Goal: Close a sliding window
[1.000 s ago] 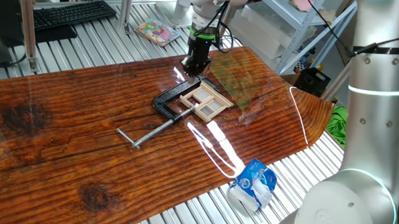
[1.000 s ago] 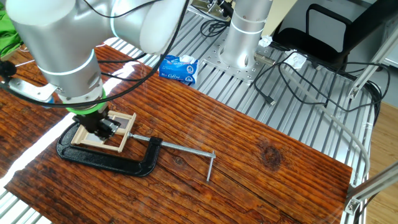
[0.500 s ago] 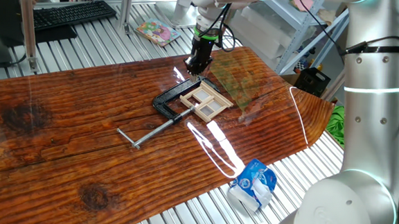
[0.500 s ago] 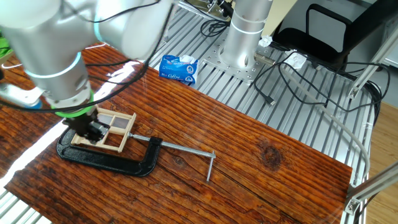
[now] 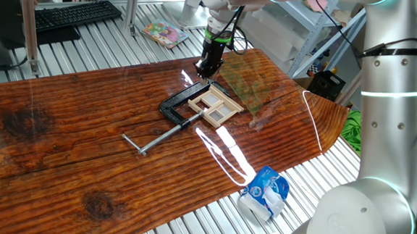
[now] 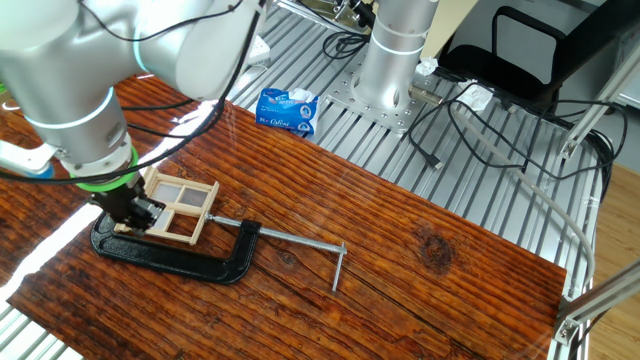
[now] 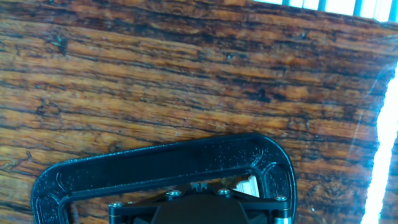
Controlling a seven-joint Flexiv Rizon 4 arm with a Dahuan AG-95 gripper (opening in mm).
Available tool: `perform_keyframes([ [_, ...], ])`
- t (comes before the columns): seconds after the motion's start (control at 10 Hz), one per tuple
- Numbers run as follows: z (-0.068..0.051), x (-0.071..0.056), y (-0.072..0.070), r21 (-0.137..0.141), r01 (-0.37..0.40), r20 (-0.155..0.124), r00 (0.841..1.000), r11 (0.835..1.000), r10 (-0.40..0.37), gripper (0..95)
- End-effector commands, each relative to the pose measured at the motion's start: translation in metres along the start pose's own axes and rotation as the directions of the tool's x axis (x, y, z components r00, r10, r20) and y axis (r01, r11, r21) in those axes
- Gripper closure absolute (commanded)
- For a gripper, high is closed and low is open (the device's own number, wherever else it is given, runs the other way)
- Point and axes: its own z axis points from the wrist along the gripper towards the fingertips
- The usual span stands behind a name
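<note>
The sliding window (image 5: 214, 103) is a small tan wooden frame with pale panes, lying flat on the wooden tabletop. A black C-clamp (image 5: 174, 108) holds it. It also shows in the other fixed view (image 6: 180, 204), and a pale corner of it shows in the hand view (image 7: 249, 183). My gripper (image 5: 206, 67) hangs at the frame's far end, just above the clamp's curved back (image 7: 161, 163). In the other fixed view the gripper (image 6: 130, 208) stands at the frame's left edge. Its fingers look pressed together and hold nothing.
The clamp's grey screw rod (image 5: 158, 136) with a cross handle sticks out over the wooden tabletop (image 5: 62, 144). A blue and white packet (image 5: 265, 192) lies on the metal slats by the table's near right edge. A keyboard (image 5: 73, 13) and a coloured booklet (image 5: 164, 33) lie at the back.
My gripper has shifted a little at the frame's end by the clamp's back. The panes, in sight a second ago, still show. Clamp and frame stay put.
</note>
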Motion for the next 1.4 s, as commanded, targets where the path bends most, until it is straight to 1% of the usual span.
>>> perform_keyframes([
  [0.1,0.0026,0.0003,-0.0014,0.005,0.004,0.014,1.000,1.000,-0.004,95.0],
  [0.3,0.0026,0.0003,-0.0014,0.000,0.004,0.014,1.000,1.000,-0.004,95.0],
  [0.6,0.0026,0.0003,-0.0014,-0.001,0.004,0.017,1.000,1.000,-0.004,95.0],
  [0.8,0.0026,0.0003,-0.0014,-0.001,0.004,0.023,1.000,1.000,-0.004,95.0],
  [0.9,0.0026,0.0003,-0.0014,-0.007,0.004,0.027,1.000,1.000,-0.004,95.0],
  [1.4,0.0026,0.0003,-0.0014,-0.011,0.007,0.031,0.999,1.000,-0.007,95.0],
])
